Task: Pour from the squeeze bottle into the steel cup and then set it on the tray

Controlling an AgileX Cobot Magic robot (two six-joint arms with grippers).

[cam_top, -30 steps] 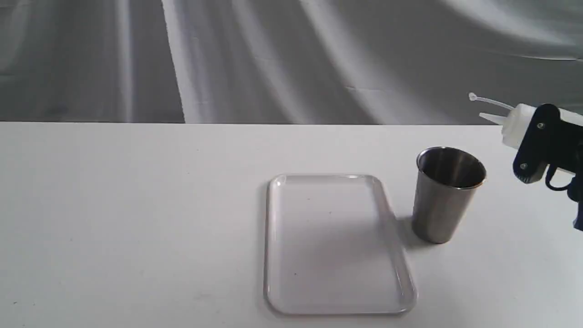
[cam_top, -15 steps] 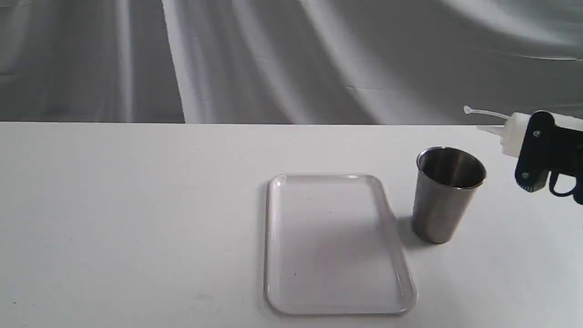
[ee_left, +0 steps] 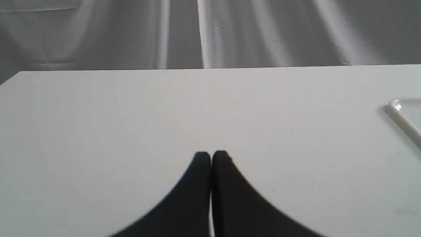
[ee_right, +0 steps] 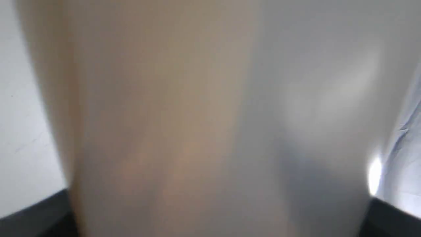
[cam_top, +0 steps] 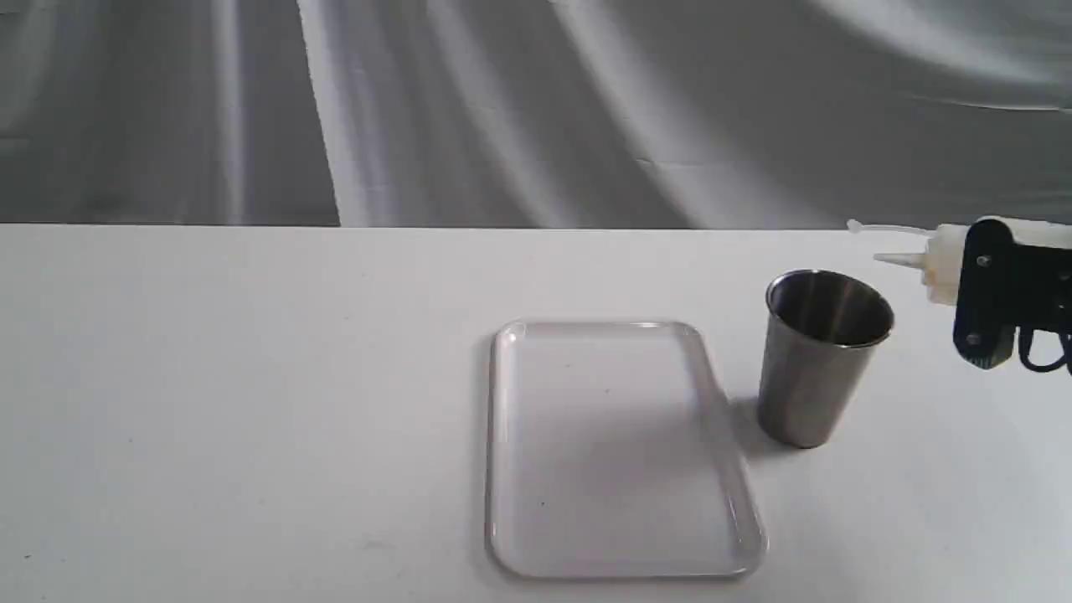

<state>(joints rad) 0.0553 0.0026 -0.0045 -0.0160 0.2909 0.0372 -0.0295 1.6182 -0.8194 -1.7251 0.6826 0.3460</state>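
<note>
The squeeze bottle [cam_top: 942,255] lies about level in the air at the far right, its nozzle pointing left and its cap strap sticking out above it. The nozzle tip hangs just right of the steel cup [cam_top: 825,356] and slightly above its rim. My right gripper [cam_top: 986,289] is shut on the bottle's body. In the right wrist view the blurred bottle [ee_right: 197,118] fills the picture between dark fingers [ee_right: 36,210]. The cup stands upright on the table, just right of the tray [cam_top: 620,553]. My left gripper [ee_left: 211,157] is shut with nothing in it, well above bare table.
The white table [cam_top: 251,377] runs back to a grey draped cloth [cam_top: 502,109]. A corner of the tray [ee_left: 403,113] shows at the side of the left wrist view. The left arm does not appear in the exterior view.
My right gripper has turned with the bottle. The bottle has tipped from nozzle slightly raised to about level, bringing the nozzle nearer the cup's rim. Cup, tray and left gripper have not moved.
</note>
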